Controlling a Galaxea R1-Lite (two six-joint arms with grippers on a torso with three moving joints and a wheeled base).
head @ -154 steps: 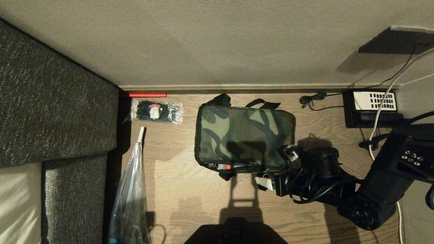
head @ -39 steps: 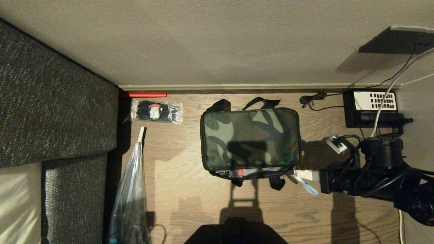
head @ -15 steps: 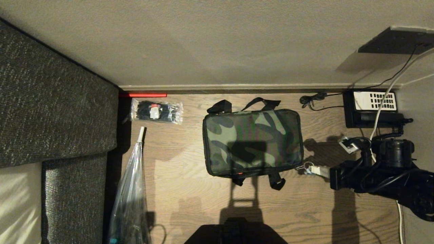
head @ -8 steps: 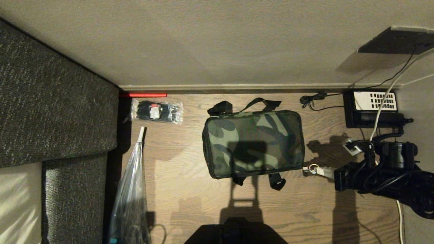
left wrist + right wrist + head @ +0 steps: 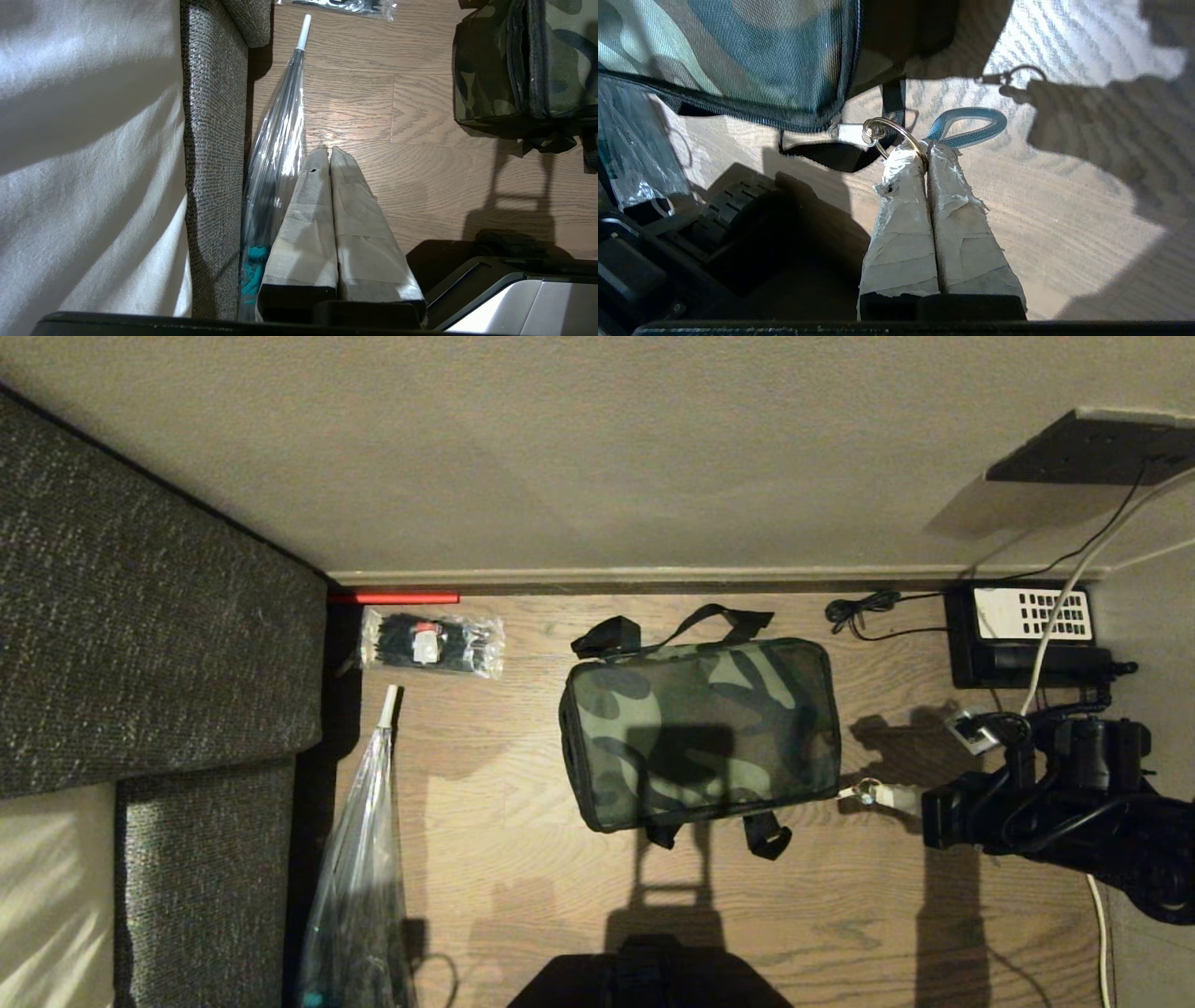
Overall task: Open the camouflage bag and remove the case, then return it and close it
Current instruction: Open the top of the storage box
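Camouflage soft bag point(image 5: 700, 733) lies zipped on the wooden floor point(image 5: 523, 859) (no legible writing), its metal zipper ring point(image 5: 889, 135) clamped by the right gripper point(image 5: 927, 151) at its right corner; left gripper point(image 5: 329, 154) hangs clenched, empty.

The camouflage bag point(image 5: 700, 733) lies on the floor point(image 5: 523, 877), telephone point(image 5: 1022, 635) to its right, sofa point(image 5: 149, 644) left.
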